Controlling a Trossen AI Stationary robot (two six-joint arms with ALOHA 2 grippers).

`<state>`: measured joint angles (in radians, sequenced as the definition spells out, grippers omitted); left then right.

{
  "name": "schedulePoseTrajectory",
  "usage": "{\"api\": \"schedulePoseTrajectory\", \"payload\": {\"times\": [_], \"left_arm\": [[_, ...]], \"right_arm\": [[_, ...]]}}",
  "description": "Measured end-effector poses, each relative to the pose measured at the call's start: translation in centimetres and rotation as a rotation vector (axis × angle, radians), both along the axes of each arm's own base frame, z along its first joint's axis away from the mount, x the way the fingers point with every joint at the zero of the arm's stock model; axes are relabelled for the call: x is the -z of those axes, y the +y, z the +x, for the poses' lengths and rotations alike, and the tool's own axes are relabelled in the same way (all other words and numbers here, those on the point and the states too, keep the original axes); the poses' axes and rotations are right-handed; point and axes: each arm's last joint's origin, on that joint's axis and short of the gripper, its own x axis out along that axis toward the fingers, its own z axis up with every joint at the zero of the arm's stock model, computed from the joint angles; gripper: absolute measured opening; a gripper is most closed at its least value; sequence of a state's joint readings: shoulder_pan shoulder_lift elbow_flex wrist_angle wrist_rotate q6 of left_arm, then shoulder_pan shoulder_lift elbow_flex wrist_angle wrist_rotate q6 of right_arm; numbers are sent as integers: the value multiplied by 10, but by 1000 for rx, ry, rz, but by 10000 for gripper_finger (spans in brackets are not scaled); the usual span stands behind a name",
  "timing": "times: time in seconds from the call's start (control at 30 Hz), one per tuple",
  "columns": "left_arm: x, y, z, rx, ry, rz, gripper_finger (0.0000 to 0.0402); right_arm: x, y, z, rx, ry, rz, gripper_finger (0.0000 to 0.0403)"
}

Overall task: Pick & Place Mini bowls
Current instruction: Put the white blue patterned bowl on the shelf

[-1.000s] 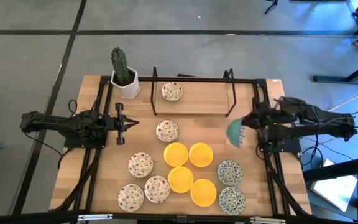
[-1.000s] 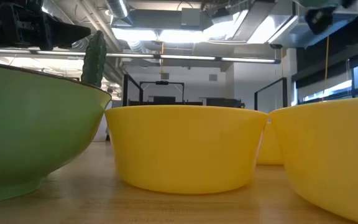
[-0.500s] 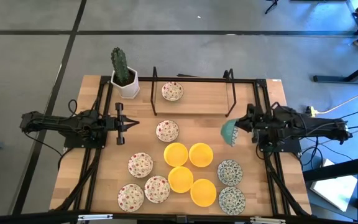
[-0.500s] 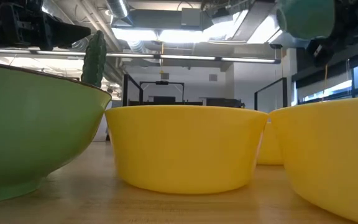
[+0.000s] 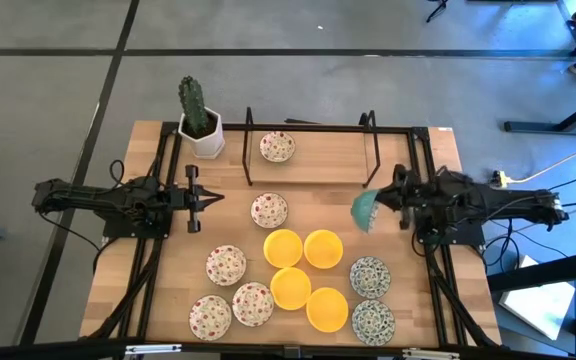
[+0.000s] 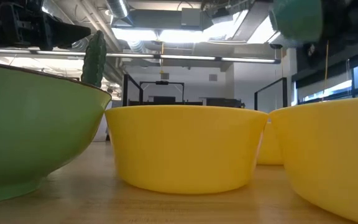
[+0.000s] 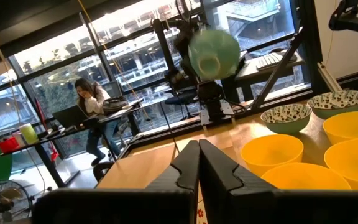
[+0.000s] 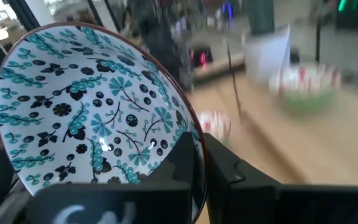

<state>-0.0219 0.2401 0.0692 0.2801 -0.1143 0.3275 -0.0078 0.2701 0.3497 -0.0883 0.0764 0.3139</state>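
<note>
I am holding a blue-green patterned mini bowl [image 5: 365, 209] by its rim in my right hand [image 5: 386, 200], fingers clamped on it, tilted on edge above the table [image 5: 318, 170] just beside the yellow bowls [image 5: 303, 268]. My left hand [image 5: 200, 198] is hovering with fingers pressed together, empty.

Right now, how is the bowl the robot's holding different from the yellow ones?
The held bowl is up in the air, tipped on its side; the yellow bowls sit flat on the table. It has a blue-green pattern inside; they are plain. Both kinds are small and round.
</note>
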Motion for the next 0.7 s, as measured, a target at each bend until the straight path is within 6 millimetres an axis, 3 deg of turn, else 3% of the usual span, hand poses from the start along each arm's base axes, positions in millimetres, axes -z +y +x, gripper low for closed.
{"api": "schedulePoseTrajectory", "payload": {"times": [0.1,0.3,0.5,0.7], "left_arm": [[0,0,0,0,0,0,6],[0,0,0,0,0,0,4],[0,0,0,-1,0,0,2],[0,0,0,0,0,0,7]], "right_arm": [[-44,-2,-9,66,-31,-98,12],[-129,-9,-14,303,104,-207,12],[-191,-17,15,432,357,-258,12],[-226,-39,65,437,572,-245,12]]}}
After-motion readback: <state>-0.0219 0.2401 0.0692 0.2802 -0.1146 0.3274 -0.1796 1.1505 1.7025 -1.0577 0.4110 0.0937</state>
